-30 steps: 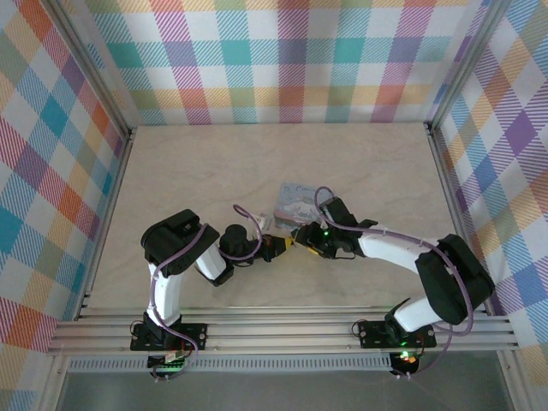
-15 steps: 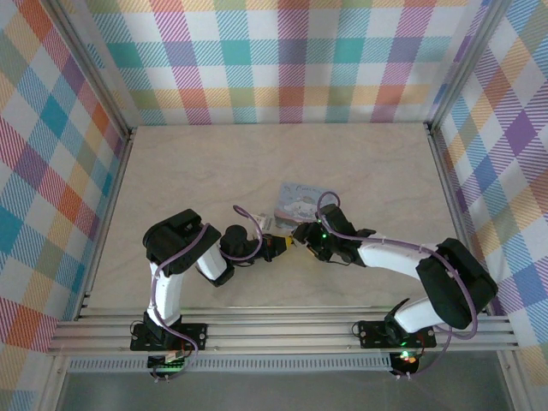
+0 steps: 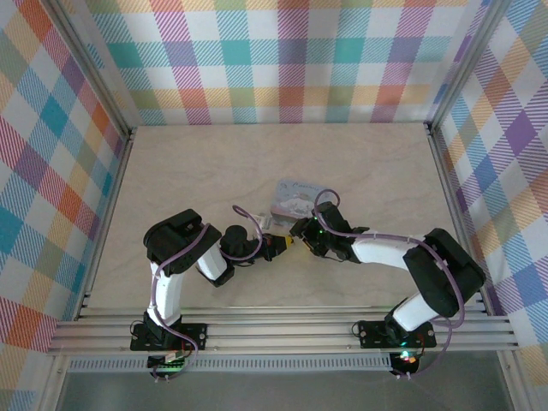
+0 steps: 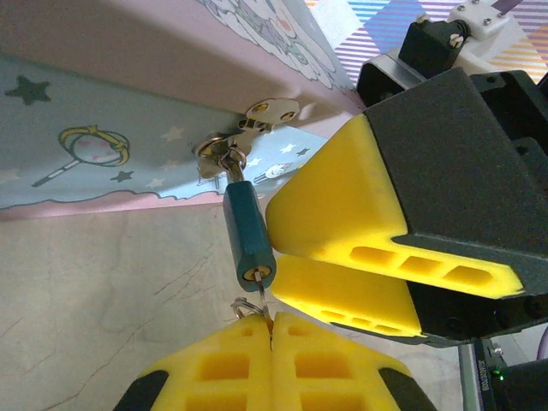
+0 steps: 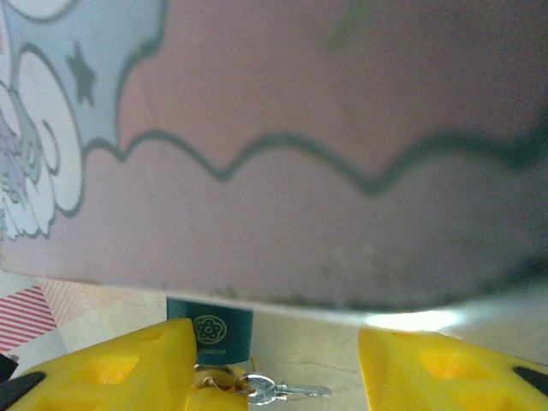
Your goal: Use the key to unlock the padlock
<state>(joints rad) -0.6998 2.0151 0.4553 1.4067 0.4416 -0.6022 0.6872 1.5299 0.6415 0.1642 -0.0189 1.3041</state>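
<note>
Where the padlock hangs: from the little metal clasp on the near side of the tin box, with its free end pointing at the left gripper.
Padlock look: small and dark teal, with a hole in its free end.
Left gripper: its fingers are pressed tight together. They pinch a thin bit of metal next to a small ring. I take it to be the key, but I cannot be sure.
Key tip: just beside the hole. I cannot tell if it is in.
Right gripper: its fingers are spread apart and pinch nothing. The padlock touches the inside of one finger, and the other finger is well apart from it.
Both grippers: tip to tip, on the near side of the box, around the middle of the table.
Step in hand: I think it is lining the key up with the hole.
Next move: the right gripper should likely close softly on the padlock to hold it steady. Then the left one can push the key straight in and turn it.
Watch out: the padlock can swing on the clasp, so a crooked push may just knock it away.
</note>
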